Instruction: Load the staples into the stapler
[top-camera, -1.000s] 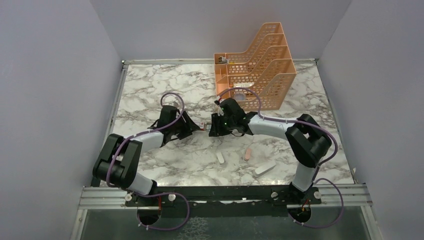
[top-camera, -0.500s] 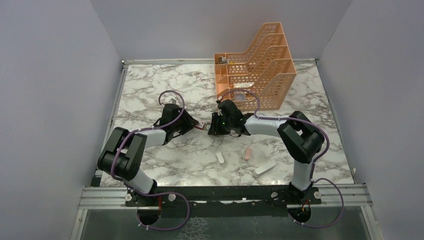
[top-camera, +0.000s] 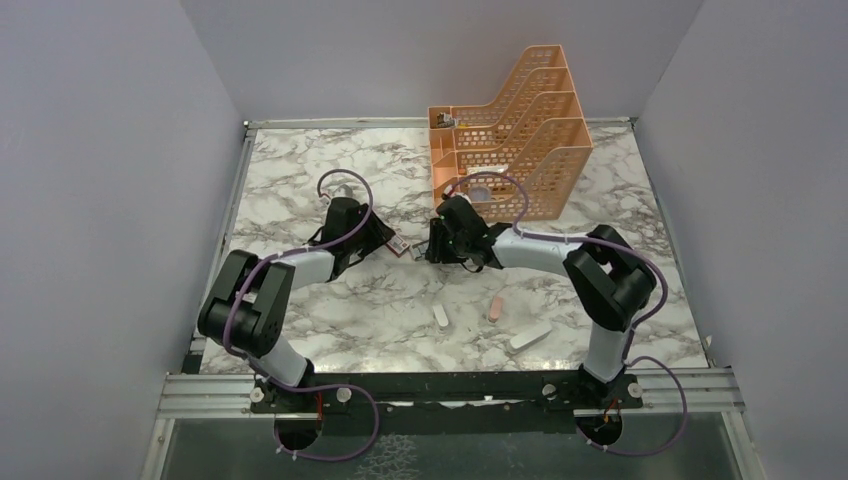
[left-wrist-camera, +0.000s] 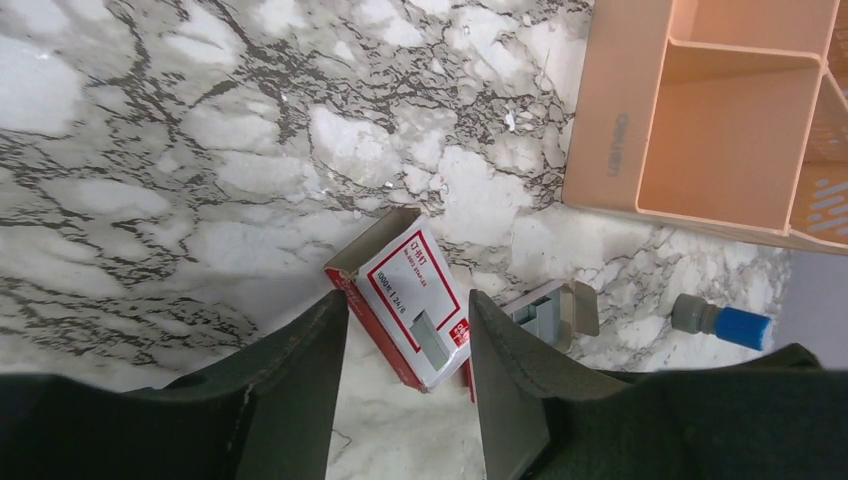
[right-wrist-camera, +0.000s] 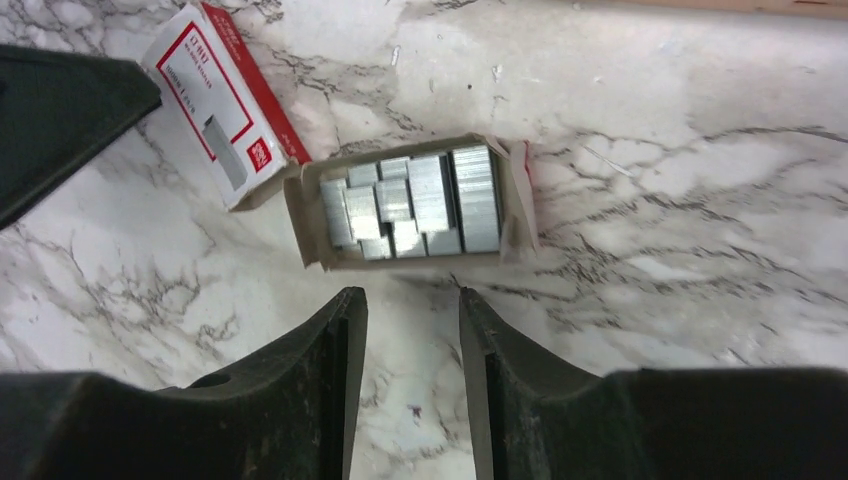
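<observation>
The small flat red box (left-wrist-camera: 412, 305) with a white label lies on the marble; it also shows in the top view (top-camera: 398, 246) and the right wrist view (right-wrist-camera: 220, 100). My left gripper (left-wrist-camera: 405, 296) is open, its fingertips either side of the box's near corner. A grey-brown tray (right-wrist-camera: 512, 200) pulled out of the box holds several grey staples (right-wrist-camera: 420, 200); it shows partly in the left wrist view (left-wrist-camera: 548, 310). My right gripper (right-wrist-camera: 412, 292) is open and empty, its tips just short of the tray. In the top view the grippers (top-camera: 382, 240) (top-camera: 432, 245) face each other. I cannot pick out a stapler.
An orange mesh organizer (top-camera: 510, 140) stands behind the right gripper, and its base shows in the left wrist view (left-wrist-camera: 615, 130). A small blue cylinder (left-wrist-camera: 725, 323) lies beside the tray. Two white pieces (top-camera: 441, 317) (top-camera: 530, 337) and a pink piece (top-camera: 496, 307) lie nearer the arm bases.
Both grippers have shifted slightly toward the back of the table. The red box between them has moved a little that way too.
</observation>
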